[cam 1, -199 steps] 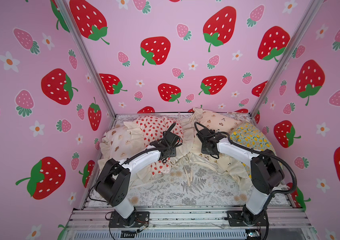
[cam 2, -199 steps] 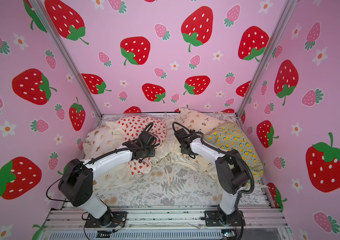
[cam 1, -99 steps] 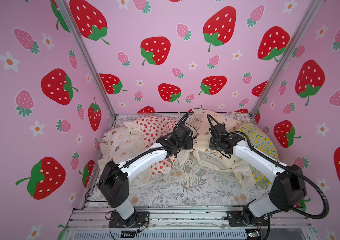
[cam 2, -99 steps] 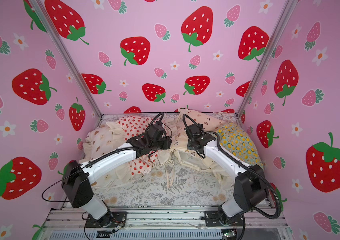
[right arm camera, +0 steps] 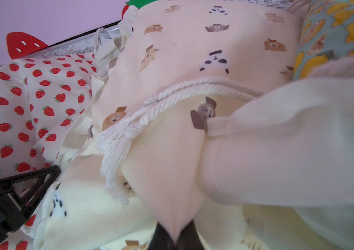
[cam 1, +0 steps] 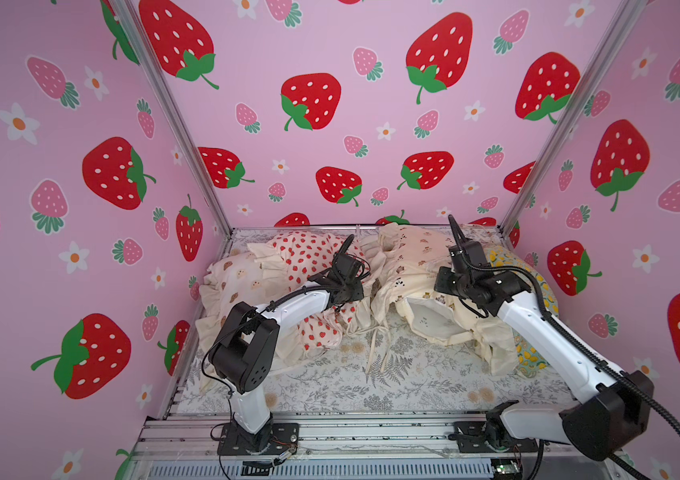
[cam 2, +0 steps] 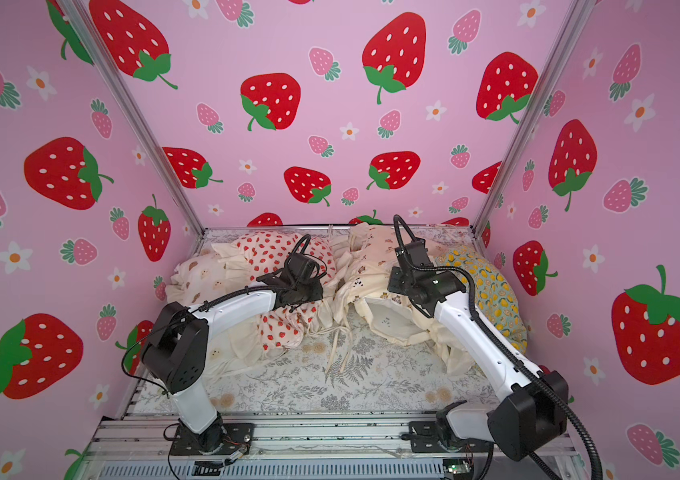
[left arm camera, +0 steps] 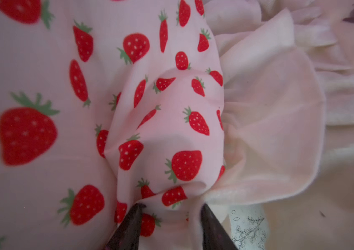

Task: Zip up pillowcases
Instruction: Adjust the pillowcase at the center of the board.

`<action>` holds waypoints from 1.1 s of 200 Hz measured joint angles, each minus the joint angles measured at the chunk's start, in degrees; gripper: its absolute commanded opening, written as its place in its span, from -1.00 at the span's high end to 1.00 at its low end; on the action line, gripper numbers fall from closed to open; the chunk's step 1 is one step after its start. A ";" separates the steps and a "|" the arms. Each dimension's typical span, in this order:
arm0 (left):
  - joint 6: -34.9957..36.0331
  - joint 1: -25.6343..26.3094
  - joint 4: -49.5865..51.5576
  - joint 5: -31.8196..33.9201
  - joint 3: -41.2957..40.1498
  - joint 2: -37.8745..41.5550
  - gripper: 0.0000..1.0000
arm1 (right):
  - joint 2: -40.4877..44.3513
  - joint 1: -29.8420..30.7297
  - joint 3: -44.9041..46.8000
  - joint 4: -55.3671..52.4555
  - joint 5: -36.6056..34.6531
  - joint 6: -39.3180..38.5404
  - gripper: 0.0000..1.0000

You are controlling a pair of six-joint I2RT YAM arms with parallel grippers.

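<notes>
The cream bear-print fabric pillowcase [right arm camera: 171, 164] is clamped in the right tool [right arm camera: 175, 229]; it should be pulled flat gently. The left tool [left arm camera: 171, 207] is spread around the red-strawberry fabric pillowcase [left arm camera: 171, 129].

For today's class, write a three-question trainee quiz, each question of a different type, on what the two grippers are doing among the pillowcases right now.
1. True or false: the right gripper is shut on a fold of the bear-and-panda pillowcase.
2. Which pillowcase's fabric lies between the jaws of the left gripper? A lemon-print, B strawberry-print, C bear-face.
3. Fill in: the flat grey sheet has a ____ print.
Key: 1 true; 2 B; 3 fern.
</notes>
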State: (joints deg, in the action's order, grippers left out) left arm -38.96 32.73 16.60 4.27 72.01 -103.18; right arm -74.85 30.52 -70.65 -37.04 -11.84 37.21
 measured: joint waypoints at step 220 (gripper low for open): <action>-16.37 2.01 -9.51 -22.14 -12.07 21.77 -0.48 | 1.44 -1.07 5.20 12.96 16.68 0.46 1.00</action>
State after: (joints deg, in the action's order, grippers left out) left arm -55.33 34.74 7.09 -17.87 59.94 -81.41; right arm -73.41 29.45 -65.45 -24.08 4.84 37.67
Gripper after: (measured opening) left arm 0.741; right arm 0.047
